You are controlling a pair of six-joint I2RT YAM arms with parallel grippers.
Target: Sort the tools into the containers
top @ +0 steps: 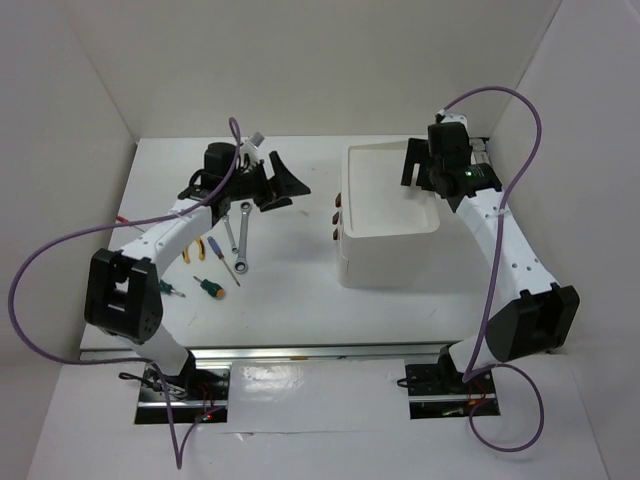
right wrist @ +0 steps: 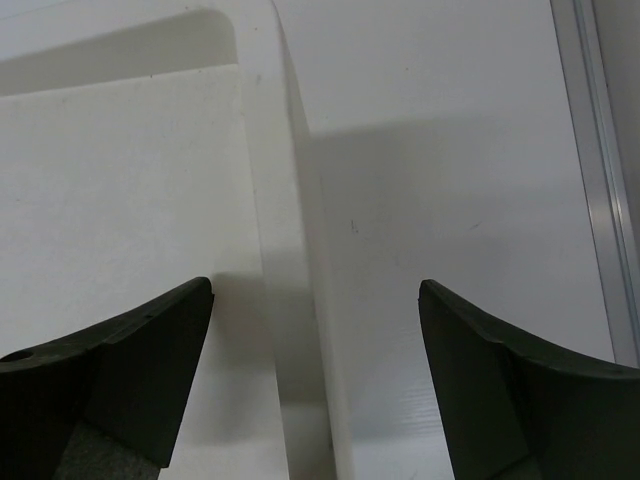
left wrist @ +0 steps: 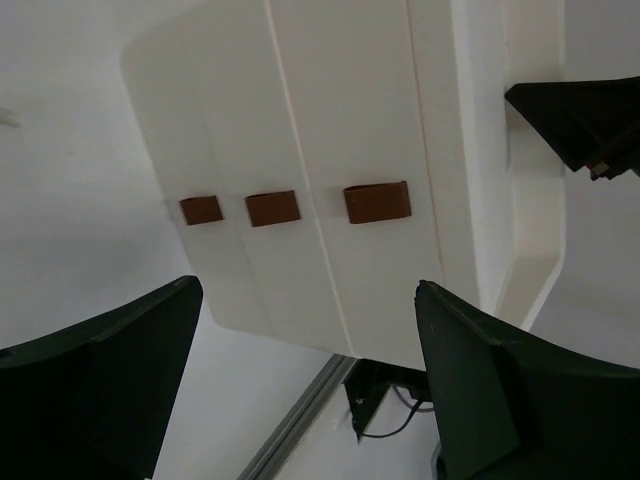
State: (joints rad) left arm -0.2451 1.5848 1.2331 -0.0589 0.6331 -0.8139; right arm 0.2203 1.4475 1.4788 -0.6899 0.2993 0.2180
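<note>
The containers are one white box unit [top: 390, 250] with a shallow top tray [top: 385, 185] and three drawers with brown knobs [left wrist: 273, 208], their fronts flush. Left of it the tools lie on the table: two silver wrenches [top: 243, 236], yellow-handled pliers [top: 195, 250], a thin blue screwdriver [top: 231, 273], a green stubby one [top: 170, 288] and an orange one [top: 210, 288]. My left gripper [top: 296, 193] [left wrist: 308, 290] is open and empty, facing the knobs from a short distance. My right gripper [top: 418, 170] [right wrist: 316, 288] hangs open astride the tray's right rim [right wrist: 290, 250], holding nothing.
White walls close the table on the left, back and right. A metal rail [top: 320, 352] runs along the near edge by the arm bases. Purple cables [top: 60, 250] loop off both arms.
</note>
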